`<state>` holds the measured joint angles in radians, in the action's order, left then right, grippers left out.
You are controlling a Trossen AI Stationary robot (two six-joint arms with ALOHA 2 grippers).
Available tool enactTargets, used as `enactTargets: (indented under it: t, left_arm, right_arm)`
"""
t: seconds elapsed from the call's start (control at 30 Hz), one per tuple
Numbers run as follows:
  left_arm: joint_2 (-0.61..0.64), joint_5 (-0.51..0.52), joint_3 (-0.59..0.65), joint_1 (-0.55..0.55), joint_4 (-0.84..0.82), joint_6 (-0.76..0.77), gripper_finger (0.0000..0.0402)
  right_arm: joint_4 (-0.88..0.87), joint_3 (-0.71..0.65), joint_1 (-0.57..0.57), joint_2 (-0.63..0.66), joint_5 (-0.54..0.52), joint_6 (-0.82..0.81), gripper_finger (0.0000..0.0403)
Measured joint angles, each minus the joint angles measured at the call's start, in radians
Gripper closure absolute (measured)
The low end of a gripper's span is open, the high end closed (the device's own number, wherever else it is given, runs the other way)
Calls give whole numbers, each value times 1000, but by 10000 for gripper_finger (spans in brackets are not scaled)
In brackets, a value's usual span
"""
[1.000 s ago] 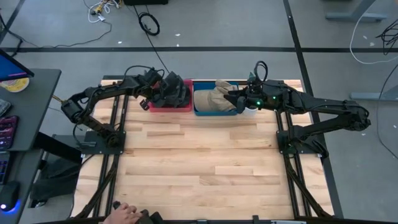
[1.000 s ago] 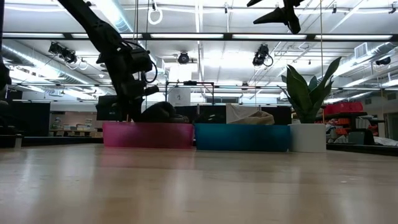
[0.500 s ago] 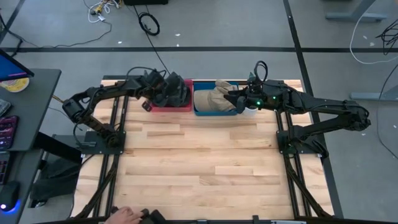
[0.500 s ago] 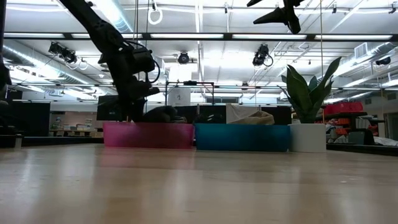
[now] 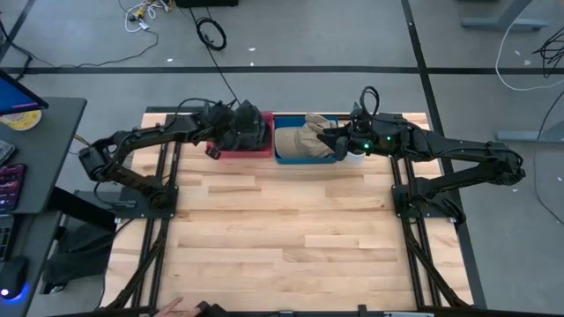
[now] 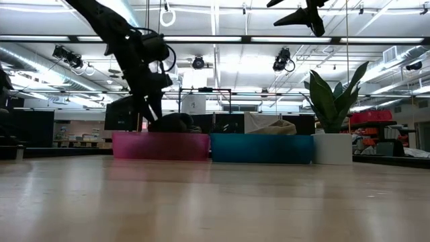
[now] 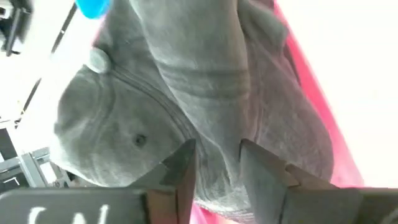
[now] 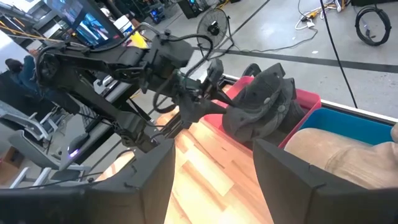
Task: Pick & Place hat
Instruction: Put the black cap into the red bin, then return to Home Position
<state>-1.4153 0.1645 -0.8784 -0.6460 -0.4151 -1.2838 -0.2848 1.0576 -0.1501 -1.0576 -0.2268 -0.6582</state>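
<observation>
1. The wooden table [image 5: 282, 238] lies bare along its near edge and through its middle; everything stands along the far edge
2. The left gripper [image 5: 231, 134] reaches over the pink bin [image 5: 238, 151] near the far left corner, its fingers [image 7: 180, 177] opening at the grey hat [image 7: 186, 99]
3. That grey hat sits in the pink bin, its dark crown showing above the rim in the low view [image 6: 171, 123], with the left arm coming down on it from above
4. In the right wrist view the grey hat [image 8: 261, 109] bulges above the pink bin's wall, the left arm's dark links crowding just beside it
5. Touching the pink bin on its right stands the blue bin [image 5: 304, 158], holding a tan hat [image 5: 304, 139] that also rises above the rim
6. The right gripper [image 5: 333, 141] hovers over the right end of the blue bin by the tan hat, its fingers [image 8: 149, 180] spread wide apart with nothing between them
7. A potted plant [image 6: 332, 107] in a white pot stands at the far edge just right of the blue bin
</observation>
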Motion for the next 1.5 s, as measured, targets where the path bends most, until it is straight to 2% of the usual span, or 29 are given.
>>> enactTargets:
  t: [0.23, 0.37, 0.63, 0.73, 0.9, 1.1, 1.3, 1.5]
  left_arm:
    - [71, 2, 0, 29, -9, 69, 215]
    - [125, 49, 0, 60, -7, 53, 189]
    - [233, 105, 0, 154, 0, 47, 186]
    - [259, 110, 0, 198, 11, 99, 191]
    - [291, 110, -1, 274, 50, 302, 200]
    - [301, 96, -1, 358, 105, 654, 218]
    - [300, -60, -1, 407, 228, 1034, 237]
    - [298, -245, -1, 451, 453, 1398, 263]
  right_arm:
    - [0, 0, 0, 0, 9, 8, 184]
    - [0, 0, 0, 0, 10, 12, 184]
    - [0, 0, 0, 0, 20, 27, 184]
    - [0, 0, 0, 0, 42, 38, 184]
    - [-2, 0, 0, 0, 53, 65, 184]
    - [-75, 0, 0, 6, 53, 121, 184]
    - [-179, 0, 0, 39, 54, 141, 184]
    - [-284, 0, 0, 102, 55, 176, 184]
